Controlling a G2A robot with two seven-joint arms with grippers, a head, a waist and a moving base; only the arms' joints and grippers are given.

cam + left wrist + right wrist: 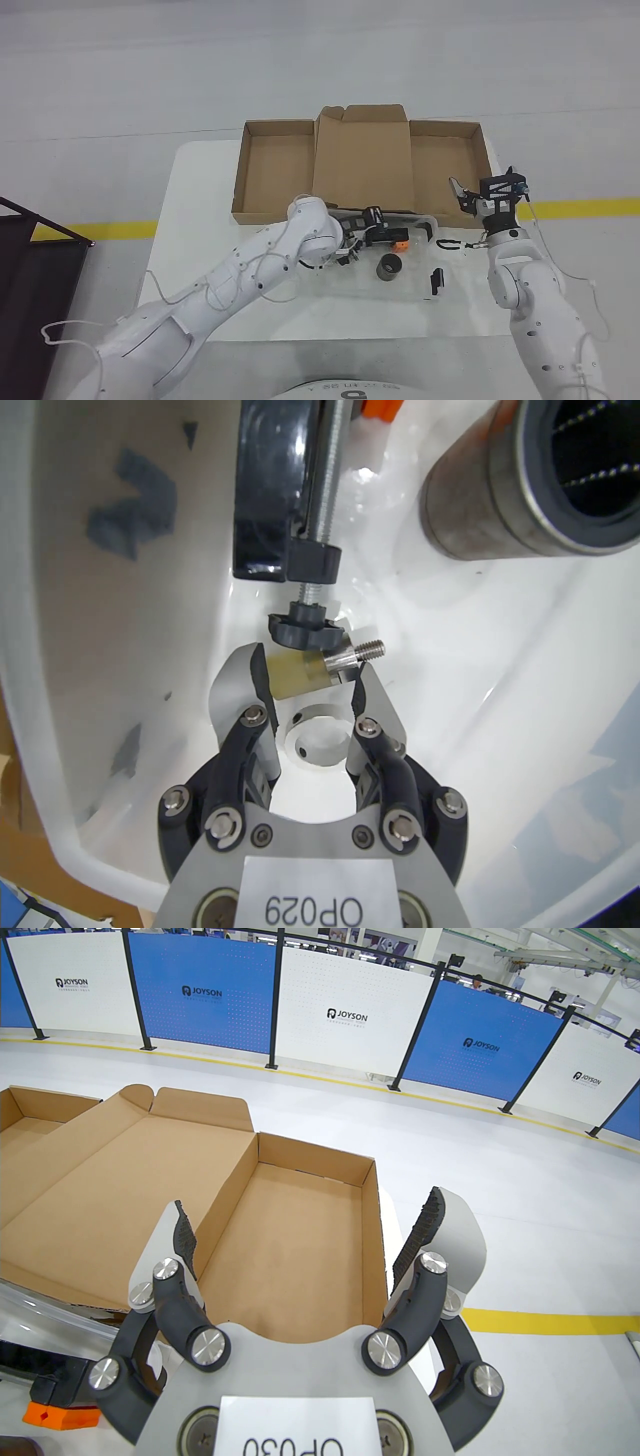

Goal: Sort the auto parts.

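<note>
A small stud [310, 670], with a brass-coloured body, a steel collar and a threaded tip, lies slantwise between the fingers [260, 680] of the left gripper [309, 680], whose pads press against its two ends, so the tool is clamped on it. Whether the stud is lifted or resting on the floor of the translucent white tray [75, 650] cannot be told. Just behind it, between the fingers, a silver ring [320, 742] with small side holes lies flat on the tray floor. The black knob at the end of a black clamp [265, 500] with a threaded rod sits just beside the stud's collar, close to touching. A dull metal cylinder [480, 500] with a dark bore stands upright a little apart from them, and an orange piece [382, 407] shows at the clamp's far end. In the top view, the cylinder [389, 266] and the orange piece [399, 243] lie near the middle of the white table [200, 200], with a small black part [435, 281] and a black hook [447, 244] toward the right arm. The right gripper [307, 1205] hangs above the near edge of the right compartment of an open cardboard box [310, 1248], its fingers spread wide with nothing between them.
</note>
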